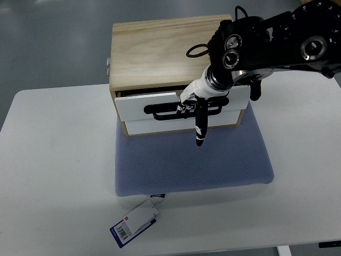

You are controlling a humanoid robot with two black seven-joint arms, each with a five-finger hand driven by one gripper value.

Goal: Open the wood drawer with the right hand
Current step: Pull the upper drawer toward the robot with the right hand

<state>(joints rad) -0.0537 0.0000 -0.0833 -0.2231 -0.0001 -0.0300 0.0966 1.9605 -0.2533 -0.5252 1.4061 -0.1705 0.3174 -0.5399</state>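
Note:
A light wood drawer box (160,48) stands on a blue mat (192,160) at the back of the table. It has two white drawer fronts. The upper drawer (141,104) carries a black bar handle (160,113) and stands slightly out from the box, with a dark gap along its top left edge. My right hand (194,109) comes in from the upper right on a black arm (287,42). Its fingers are hooked around the right part of the handle, and one black-tipped finger (200,133) points down past the lower drawer (154,127).
The white table (53,160) spreads left of and in front of the mat. A blue and white label tag (136,221) lies near the front edge, tied to the mat's front edge. The floor behind is grey.

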